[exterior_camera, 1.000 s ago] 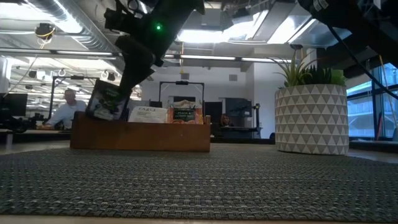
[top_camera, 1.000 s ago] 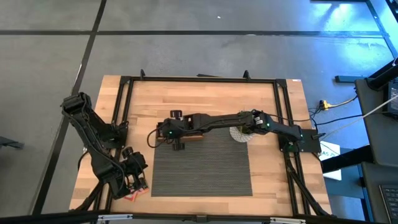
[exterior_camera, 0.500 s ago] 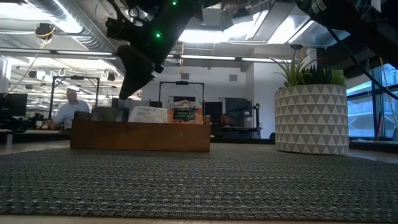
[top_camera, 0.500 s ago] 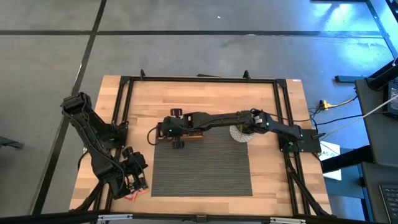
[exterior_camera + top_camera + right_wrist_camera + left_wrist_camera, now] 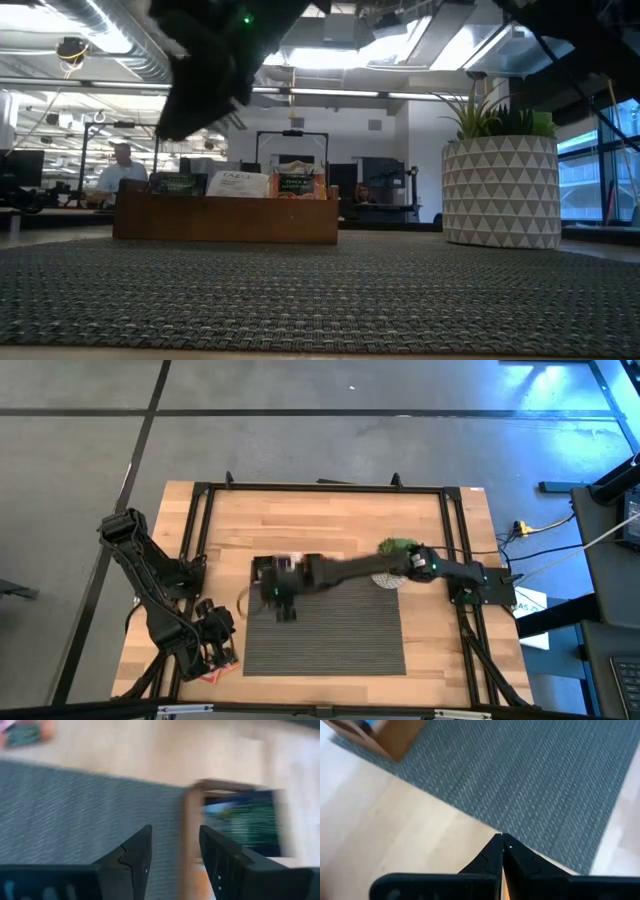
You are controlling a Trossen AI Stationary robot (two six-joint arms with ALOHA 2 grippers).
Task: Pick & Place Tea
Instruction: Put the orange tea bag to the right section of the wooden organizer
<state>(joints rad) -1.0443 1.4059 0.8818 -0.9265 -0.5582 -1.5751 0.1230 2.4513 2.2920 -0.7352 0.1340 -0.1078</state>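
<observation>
The wooden tray [image 5: 225,218] stands on the grey mat [image 5: 330,632]. A dark sachet [image 5: 180,184], a white one [image 5: 237,184] and an orange one [image 5: 297,181] stand in it side by side. My right gripper [image 5: 175,832] hovers open over the mat beside the tray's end [image 5: 192,820], where the dark sachet [image 5: 240,817] shows; the gripper is empty and blurred. The high view shows the right gripper [image 5: 284,610] at mid-table, its arm covering most of the tray. My left gripper [image 5: 501,840] waits shut at the near left corner, over the wood beside the mat.
A potted green plant [image 5: 500,190] in a white patterned pot stands on the mat's far right corner, under my right arm [image 5: 420,565]. Loose orange-red sachets [image 5: 212,675] lie on the wood by my left gripper. A black frame [image 5: 320,488] rims the table. People sit in the room behind.
My right gripper held the dark sachet tilted over the tray's left end, then let it go; the sachet now stands in the tray beside the white one. The gripper has since moved a little toward the near side.
</observation>
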